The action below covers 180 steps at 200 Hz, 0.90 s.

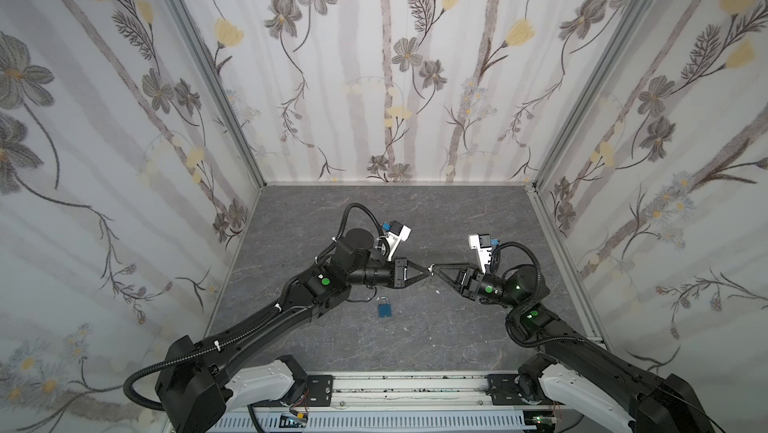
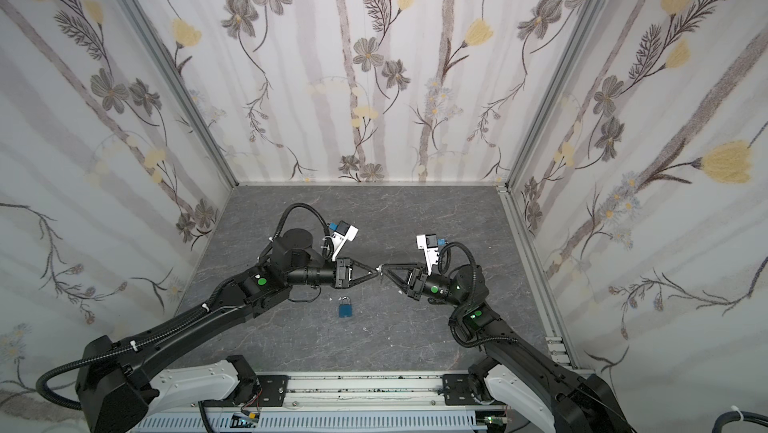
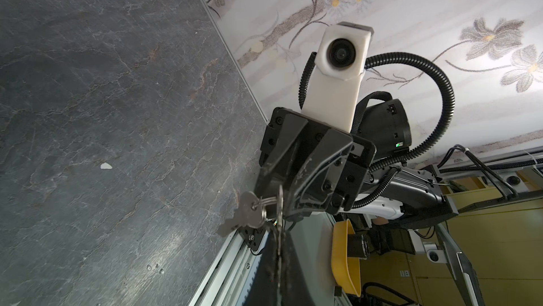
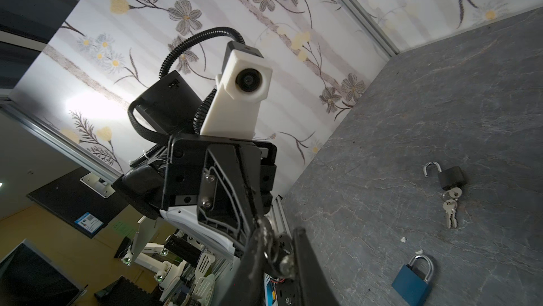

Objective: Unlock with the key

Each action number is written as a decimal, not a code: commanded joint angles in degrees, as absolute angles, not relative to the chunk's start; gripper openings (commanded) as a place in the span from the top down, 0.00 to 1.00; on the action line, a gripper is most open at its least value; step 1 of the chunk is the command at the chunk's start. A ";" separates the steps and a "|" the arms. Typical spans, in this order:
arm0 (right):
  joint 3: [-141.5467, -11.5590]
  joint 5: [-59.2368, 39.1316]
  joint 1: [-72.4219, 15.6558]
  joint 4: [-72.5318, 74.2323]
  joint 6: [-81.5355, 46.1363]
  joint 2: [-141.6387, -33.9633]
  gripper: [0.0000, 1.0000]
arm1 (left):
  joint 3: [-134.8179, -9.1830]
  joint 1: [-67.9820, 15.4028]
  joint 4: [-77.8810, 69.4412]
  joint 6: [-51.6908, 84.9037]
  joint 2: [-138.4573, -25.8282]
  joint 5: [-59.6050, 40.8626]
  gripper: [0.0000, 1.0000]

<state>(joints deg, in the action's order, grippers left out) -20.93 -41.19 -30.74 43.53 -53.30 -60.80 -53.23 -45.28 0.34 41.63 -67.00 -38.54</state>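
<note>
left gripper [image 1: 426, 272] clamped tight on the key bunch [image 3: 249, 212], held mid-air. right gripper [image 1: 434, 268] meets it tip to tip, jaws a bit apart around one key, contact unclear. blue padlock [image 1: 384, 308] lies closed on the table [image 1: 374, 219], below the grippers. black padlock [image 4: 449, 176] lies open nearby, spare keys [image 4: 451, 209] touching it.

I see silver keys [image 3: 249, 213] on a ring, dangling in the air with the ring pinched in the left gripper [image 1: 428, 271] tips. Blue padlock [image 1: 384, 308] lies flat on the grey table [image 1: 457, 327], shackle closed. Black padlock [image 4: 449, 176] lies near it, shackle swung open, keys at its base.
</note>
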 commanded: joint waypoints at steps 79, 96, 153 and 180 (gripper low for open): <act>-22.94 -54.00 -27.23 41.94 -49.90 -60.68 0.63 | -65.21 -44.74 24.38 26.72 -73.81 -47.68 1.00; -22.55 -56.29 -27.27 44.00 -50.71 -61.34 0.59 | -64.95 -44.74 23.06 27.04 -73.94 -48.58 1.00; -22.12 -60.07 -27.99 44.81 -50.83 -61.23 0.60 | -63.60 -44.70 20.08 28.34 -73.58 -49.31 1.00; -22.25 -59.25 -28.46 42.78 -49.23 -61.82 0.57 | -63.39 -44.74 18.83 28.87 -73.55 -49.84 1.00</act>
<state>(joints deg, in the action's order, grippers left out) -22.13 -58.63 -28.18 42.72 -50.83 -61.28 -63.61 -44.77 21.93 28.51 -73.87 -48.42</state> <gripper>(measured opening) 0.430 0.049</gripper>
